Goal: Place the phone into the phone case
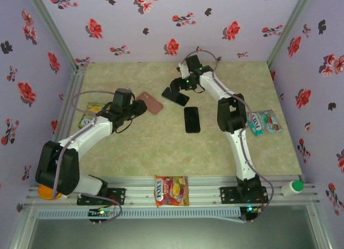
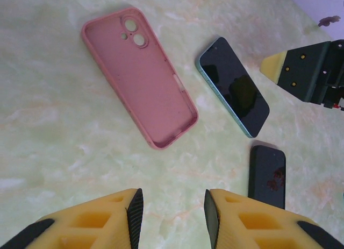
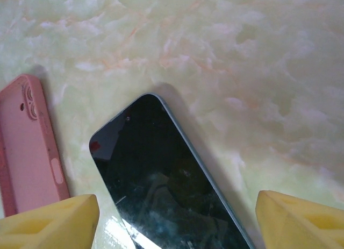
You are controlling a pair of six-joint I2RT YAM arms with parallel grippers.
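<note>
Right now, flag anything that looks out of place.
Two phones for one case: a teal-edged phone under the open right claw, a darker phone lying apart. A snack packet lies on the front rail, off the table.

Phone case (image 2: 141,77): pink. Phone (image 2: 233,86), at 3 o'clock of the case: black screen, mint-green edge. Second phone (image 2: 267,175), at 5 o'clock: black, red flecks on the glass. Table (image 2: 48,125): pale green marble pattern, orange veins. Walls (image 1: 161,23): lilac, red and black flower print. Left gripper (image 2: 171,214) and right gripper (image 3: 177,219): yellow fingers (image 2: 91,222); the left's pads (image 2: 135,211) black. Snack packet (image 1: 171,190), at 6 o'clock in the top view: red and yellow.
</note>
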